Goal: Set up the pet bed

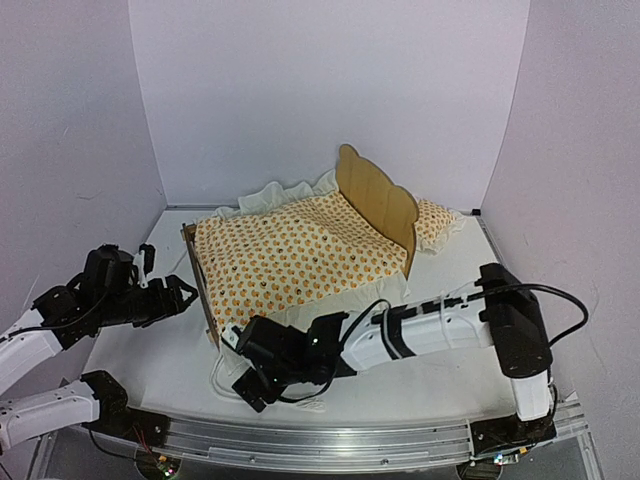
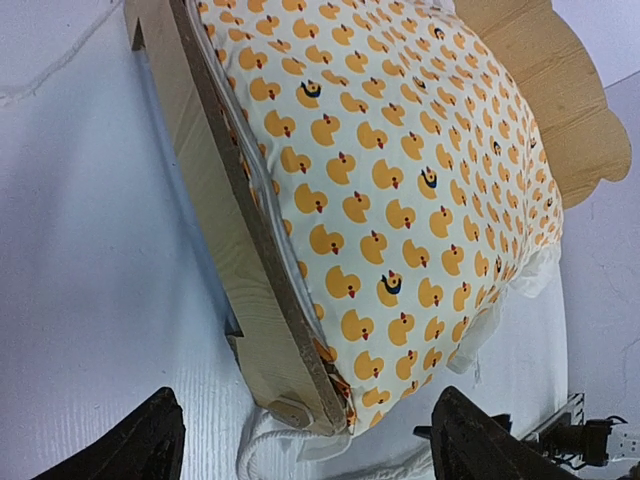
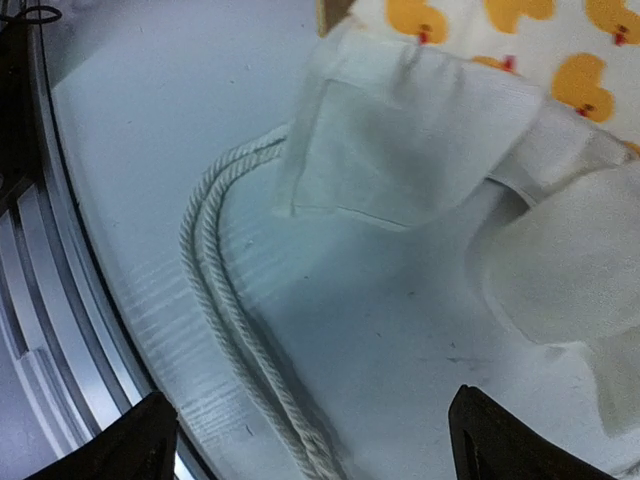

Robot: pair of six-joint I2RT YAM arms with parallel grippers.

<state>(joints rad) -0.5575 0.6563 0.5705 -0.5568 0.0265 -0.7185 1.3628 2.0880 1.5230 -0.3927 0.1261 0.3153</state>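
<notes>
Bedding (image 1: 300, 252), perhaps tagged, on pet bed (image 1: 376, 196)

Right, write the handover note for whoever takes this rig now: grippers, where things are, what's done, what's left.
Left gripper: open, empty, beside the footboard end of the pet bed.
Right gripper: open, empty, over the white cord at the bed's near corner.
Things: the duck-print bedding lies in the frame. The pillow sits outside it, behind the headboard.
Done: bedding is in the frame.
Left: probably move the pillow onto the bedding by the headboard, and tuck in the white fabric edge that hangs out at the near corner.
</notes>
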